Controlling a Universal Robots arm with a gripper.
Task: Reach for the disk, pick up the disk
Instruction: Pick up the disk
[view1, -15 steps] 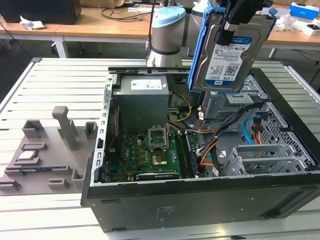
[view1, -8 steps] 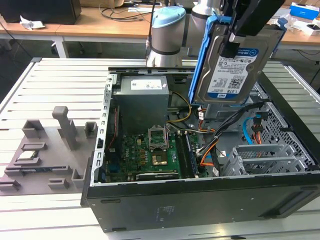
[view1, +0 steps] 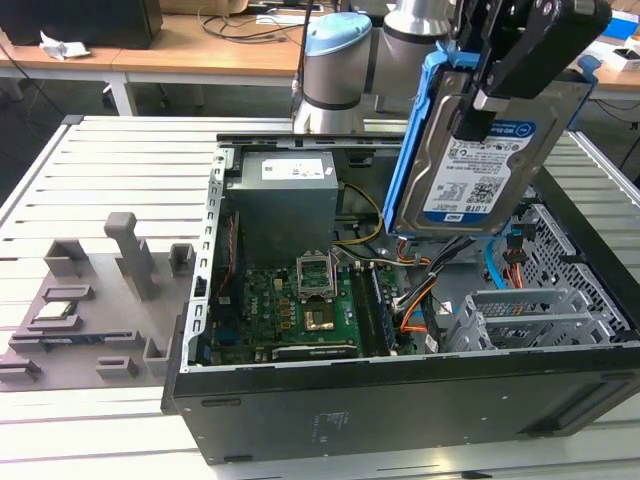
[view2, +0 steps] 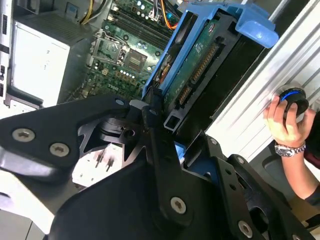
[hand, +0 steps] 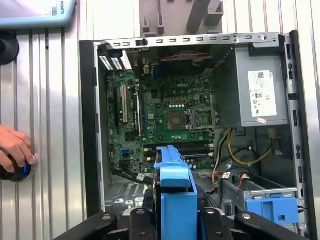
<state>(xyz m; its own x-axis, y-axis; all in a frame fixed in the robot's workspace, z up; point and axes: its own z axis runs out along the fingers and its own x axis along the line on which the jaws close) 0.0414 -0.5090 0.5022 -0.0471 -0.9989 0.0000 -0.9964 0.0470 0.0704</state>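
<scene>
A: What do you see, largest first?
B: Your open computer case (view1: 400, 390) lies on the slatted worktop (view1: 120, 170).
A: And the disk (view1: 480, 150)?
B: Lifted above the case, tilted, with the hand (view1: 500, 75) clamped on it.
</scene>
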